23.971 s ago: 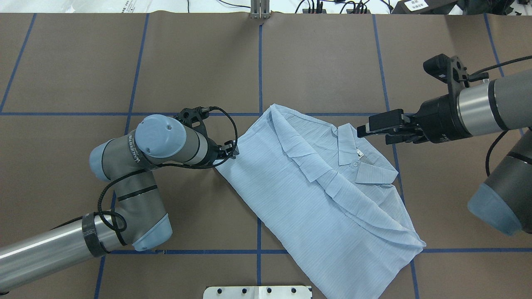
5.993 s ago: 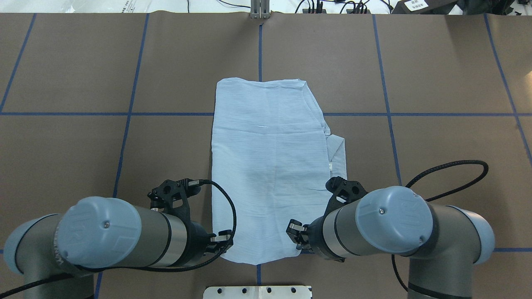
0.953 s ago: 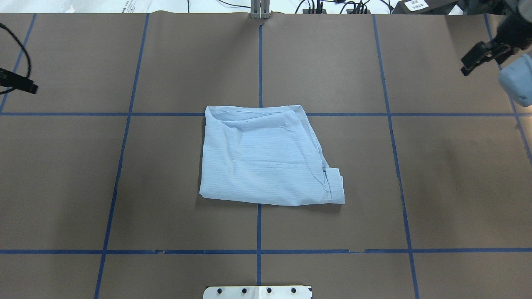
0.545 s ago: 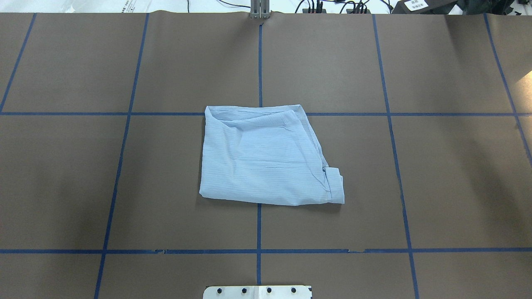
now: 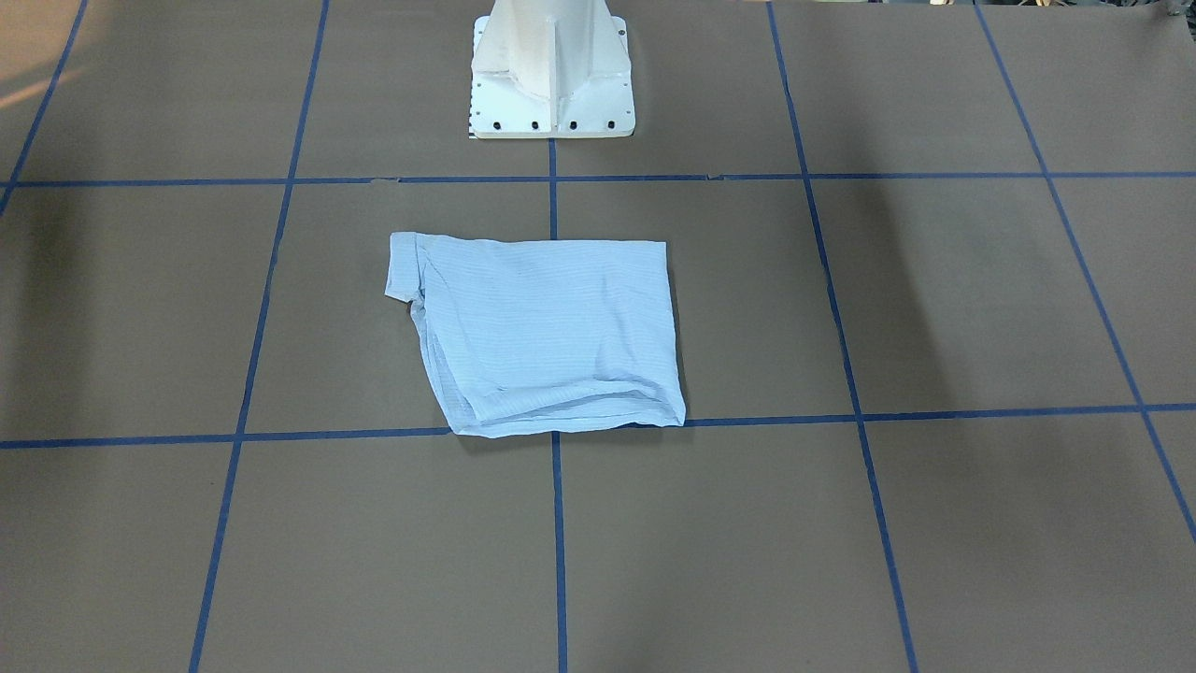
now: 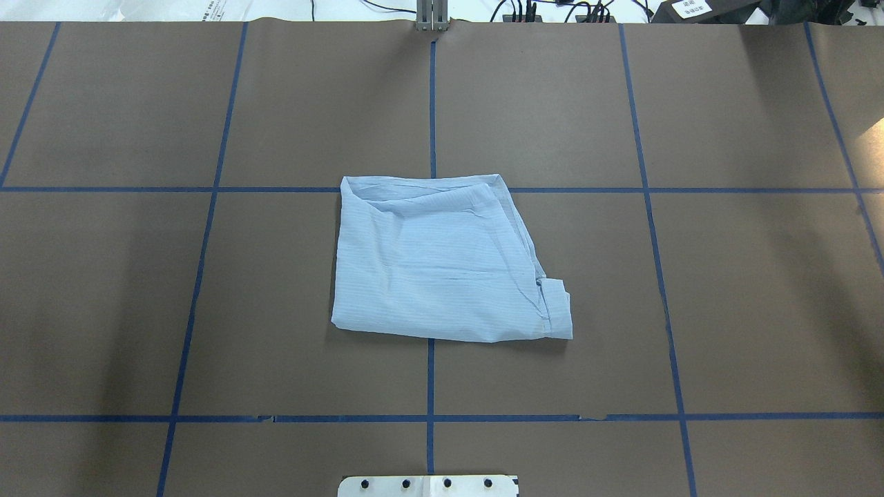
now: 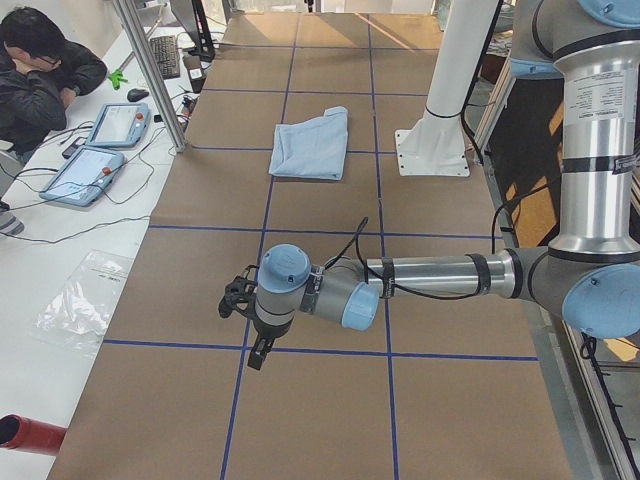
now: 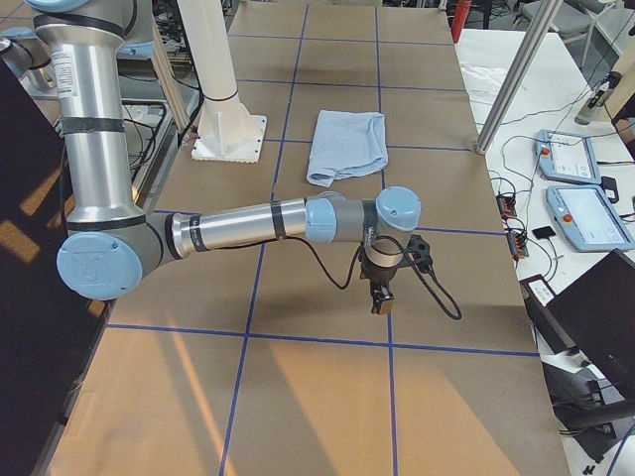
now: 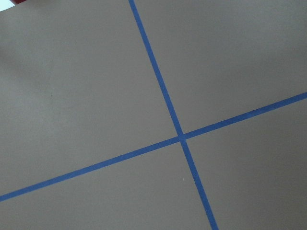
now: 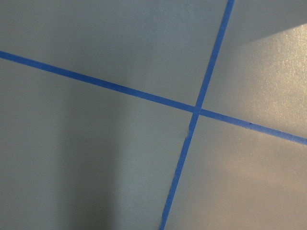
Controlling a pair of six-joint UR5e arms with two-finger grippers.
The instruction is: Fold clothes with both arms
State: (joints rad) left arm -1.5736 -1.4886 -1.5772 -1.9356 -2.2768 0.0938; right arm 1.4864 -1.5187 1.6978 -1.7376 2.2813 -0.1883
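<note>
The light-blue shirt [image 6: 442, 269] lies folded into a rough square at the middle of the table, with a small flap sticking out at its near right corner. It also shows in the front-facing view [image 5: 551, 327] and both side views [image 7: 310, 145] [image 8: 347, 144]. Neither gripper touches it. My left gripper [image 7: 258, 350] hangs over bare table far to the left of the shirt. My right gripper [image 8: 380, 297] hangs over bare table far to the right. I cannot tell whether either is open or shut. Both wrist views show mostly brown table and blue tape lines.
The white pedestal base [image 5: 551, 75] stands at the robot's edge of the table, behind the shirt. An operator [image 7: 40, 70] sits beside teach pendants [image 7: 100, 150] past the far edge. Cables lie there too.
The shirt, earlier spread long, now lies folded in half. Both arms have swung outward and left the overhead view. The shirt has not moved since.
</note>
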